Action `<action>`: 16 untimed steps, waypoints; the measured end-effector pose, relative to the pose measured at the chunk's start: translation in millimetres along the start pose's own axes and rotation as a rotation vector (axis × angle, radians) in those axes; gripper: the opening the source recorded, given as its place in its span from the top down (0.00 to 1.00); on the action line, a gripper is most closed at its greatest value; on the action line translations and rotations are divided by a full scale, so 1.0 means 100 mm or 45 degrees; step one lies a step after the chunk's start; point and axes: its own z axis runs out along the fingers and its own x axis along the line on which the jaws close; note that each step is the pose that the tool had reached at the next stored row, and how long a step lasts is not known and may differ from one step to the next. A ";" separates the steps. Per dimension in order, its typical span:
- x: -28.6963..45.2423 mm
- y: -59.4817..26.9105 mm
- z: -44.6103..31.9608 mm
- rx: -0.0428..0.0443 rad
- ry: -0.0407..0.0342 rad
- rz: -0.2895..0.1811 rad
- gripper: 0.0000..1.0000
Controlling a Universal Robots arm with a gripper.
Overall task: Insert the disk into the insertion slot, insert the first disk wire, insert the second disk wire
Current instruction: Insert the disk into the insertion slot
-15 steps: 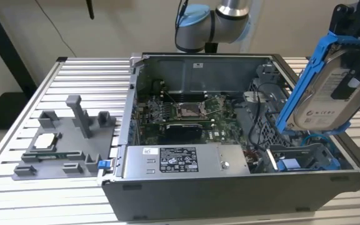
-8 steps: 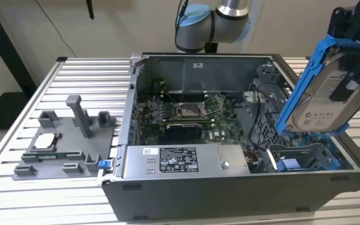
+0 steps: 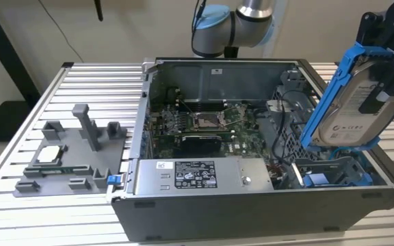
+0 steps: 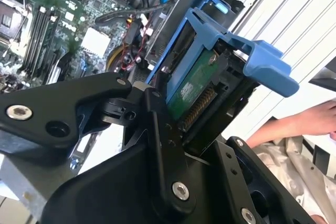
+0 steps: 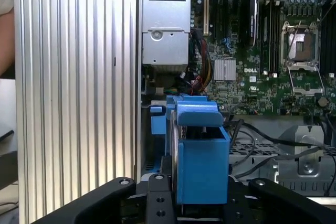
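**Pincer (image 4: 194, 109) clamped on the tilted disk (image 3: 351, 110)**

Just beneath the pincer's load sits the insertion slot (image 3: 334, 171), blue tabs at its mouth. Black cables (image 3: 289, 110) lie beside it. A grey power-supply box (image 3: 200, 177) stands further off, inside the case (image 3: 252, 215) on the counter (image 3: 94, 82).

The light is even and rather soft and seems to come from above, so in the exterior view no hard shadows fall on the ribbed aluminium table top (image 3: 101, 82). The inside of the open grey metal computer case (image 3: 252, 210) is dimmer, and the green motherboard (image 3: 204, 120) lies in mild shade from the walls. The silver-grey rectangular disk (image 3: 351, 110) in its bright blue plastic frame has a pale sheen on its white label. In the second wrist view the table top is washed out to almost pure white, while the foreground is very dark. In the first wrist view the silver metal power-supply box (image 5: 165, 30) shines softly.
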 end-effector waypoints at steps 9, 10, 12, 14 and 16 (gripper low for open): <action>0.004 -0.003 0.069 0.001 -0.0038 0.000 1.00; 0.006 -0.003 0.079 0.001 -0.0058 0.000 1.00; 0.015 -0.004 0.091 0.001 -0.0117 0.000 1.00; 0.028 -0.005 0.105 0.001 -0.0230 -0.001 1.00; 0.042 -0.008 0.119 0.001 -0.0290 -0.001 1.00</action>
